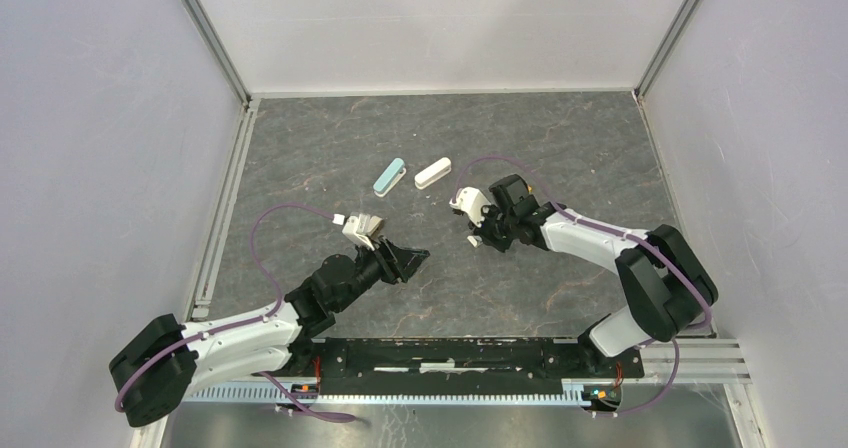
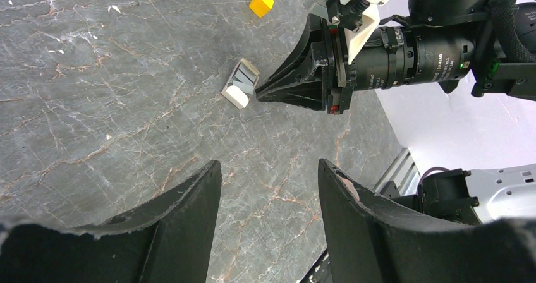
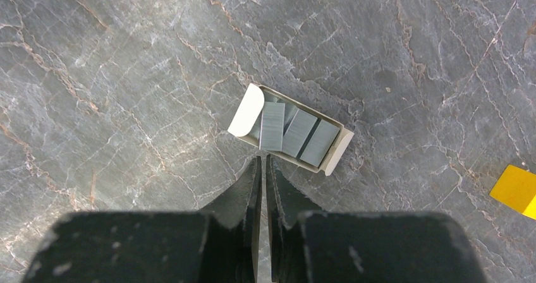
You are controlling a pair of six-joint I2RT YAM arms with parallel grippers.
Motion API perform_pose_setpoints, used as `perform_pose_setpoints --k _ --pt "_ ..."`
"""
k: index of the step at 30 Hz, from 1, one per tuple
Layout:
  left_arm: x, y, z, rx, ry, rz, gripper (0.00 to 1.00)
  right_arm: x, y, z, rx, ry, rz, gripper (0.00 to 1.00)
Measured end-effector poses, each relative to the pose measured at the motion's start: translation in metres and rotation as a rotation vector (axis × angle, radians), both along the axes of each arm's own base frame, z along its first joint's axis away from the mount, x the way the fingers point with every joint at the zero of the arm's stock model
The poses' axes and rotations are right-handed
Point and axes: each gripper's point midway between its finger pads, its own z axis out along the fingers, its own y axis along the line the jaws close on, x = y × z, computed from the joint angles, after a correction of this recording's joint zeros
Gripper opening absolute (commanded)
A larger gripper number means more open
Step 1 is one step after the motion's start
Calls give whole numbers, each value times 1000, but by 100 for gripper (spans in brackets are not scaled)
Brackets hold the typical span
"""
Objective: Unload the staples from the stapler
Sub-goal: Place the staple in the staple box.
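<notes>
Several staples point(image 3: 273, 126), in grey strips, lie loose inside a small open box point(image 3: 337, 152) on the marbled table point(image 3: 126, 74). Right gripper point(image 3: 262, 162) clenched, tips at the box's near rim; whether anything is pinched cannot be told. Left gripper point(image 2: 268, 169) released, empty, nearby; teal oblong point(image 1: 389, 177) and white oblong point(image 1: 433, 173) lie farther back.

Left arm point(image 1: 240, 336) and right arm point(image 1: 585, 240): white shells, black joints (purple cables point(image 1: 290, 207) looping).
</notes>
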Motion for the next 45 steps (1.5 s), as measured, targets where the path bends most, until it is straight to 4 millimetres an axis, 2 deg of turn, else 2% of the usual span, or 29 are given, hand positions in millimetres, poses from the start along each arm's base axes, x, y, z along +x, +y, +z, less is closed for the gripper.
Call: perform_pose_setpoints --k 15,28,31,33,35,39,41,45 --pt "1 -1 -10 26 20 -1 64 -4 11 -1 -4 -10 19 12" --pt "0 -5 -18 41 36 -17 64 -4 22 4 50 -5 20 16" --pt "-1 -6 -18 38 35 -25 64 -4 23 10 67 -11 27 23" --pt "-1 -8 -19 38 37 -32 64 -2 23 27 105 -46 40 25" --pt "-2 -13 -24 39 51 -47 63 5 19 46 146 -99 32 25" --pt "0 -35 -44 60 131 -71 60 28 -7 84 218 -214 -50 25" --pt "3 -47 -54 72 176 -70 58 40 -22 87 237 -230 -110 25" --pt "17 -69 -67 91 249 -40 51 44 -45 69 248 -169 -207 25"
